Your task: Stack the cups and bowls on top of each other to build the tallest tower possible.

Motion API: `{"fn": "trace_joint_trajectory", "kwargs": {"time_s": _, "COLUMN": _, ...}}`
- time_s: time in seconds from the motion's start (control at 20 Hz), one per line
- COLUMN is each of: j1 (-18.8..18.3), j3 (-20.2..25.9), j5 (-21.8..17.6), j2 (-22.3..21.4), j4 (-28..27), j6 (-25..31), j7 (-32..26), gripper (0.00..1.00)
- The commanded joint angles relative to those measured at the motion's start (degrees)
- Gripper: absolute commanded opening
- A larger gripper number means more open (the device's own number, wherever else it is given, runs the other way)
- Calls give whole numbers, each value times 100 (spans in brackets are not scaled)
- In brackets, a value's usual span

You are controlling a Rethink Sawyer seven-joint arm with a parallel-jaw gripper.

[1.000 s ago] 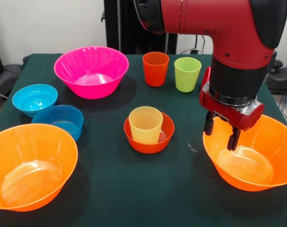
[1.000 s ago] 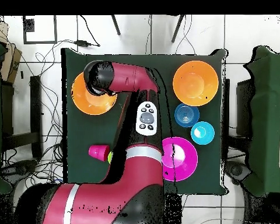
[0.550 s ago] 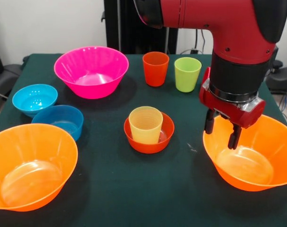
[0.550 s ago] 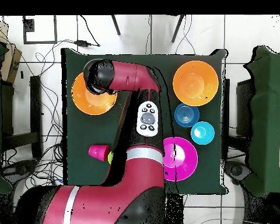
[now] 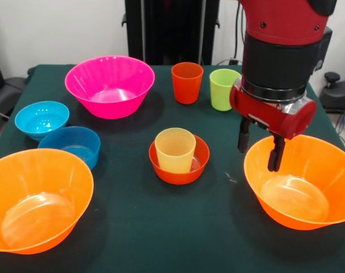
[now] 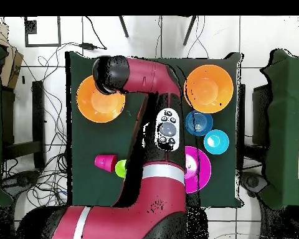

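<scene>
Your gripper [image 5: 258,152] hangs over the left rim of the large orange bowl [image 5: 303,190], fingers spread apart and holding nothing. The ribbed yellow cup [image 5: 175,149] stands in the small red-orange bowl [image 5: 179,170] mid-table, with the orange cup [image 5: 187,82] and lime green cup [image 5: 223,88] side by side beyond. You've got the magenta bowl [image 5: 110,85], two blue bowls [image 5: 41,119] and the other orange bowl [image 5: 36,199] lying separate, unstacked.

Bright, even light; soft shadows beneath the bowls [image 5: 110,85], glossy highlights inside.
</scene>
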Motion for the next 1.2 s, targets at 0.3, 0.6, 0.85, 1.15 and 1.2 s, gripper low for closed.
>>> {"fn": "trace_joint_trajectory", "kwargs": {"time_s": 0.3, "j1": -96, "j3": 416, "j5": -315, "j2": 20, "j4": 599, "j6": 37, "j7": -391, "gripper": 100}}
{"fn": "trace_joint_trajectory", "kwargs": {"time_s": 0.6, "j1": -43, "j3": 479, "j5": -393, "j2": 177, "j4": 604, "j6": -129, "j7": -460, "gripper": 100}}
{"fn": "trace_joint_trajectory", "kwargs": {"time_s": 0.85, "j1": -225, "j3": 680, "j5": -544, "j2": 275, "j4": 579, "j6": -103, "j7": -1056, "gripper": 100}}
{"fn": "trace_joint_trajectory", "kwargs": {"time_s": 1.15, "j1": -444, "j3": 916, "j5": -803, "j2": 242, "j4": 625, "j6": 92, "j7": -1712, "gripper": 100}}
{"fn": "trace_joint_trajectory", "kwargs": {"time_s": 1.2, "j1": -473, "j3": 946, "j5": -841, "j2": 240, "j4": 649, "j6": 78, "j7": -1729, "gripper": 100}}
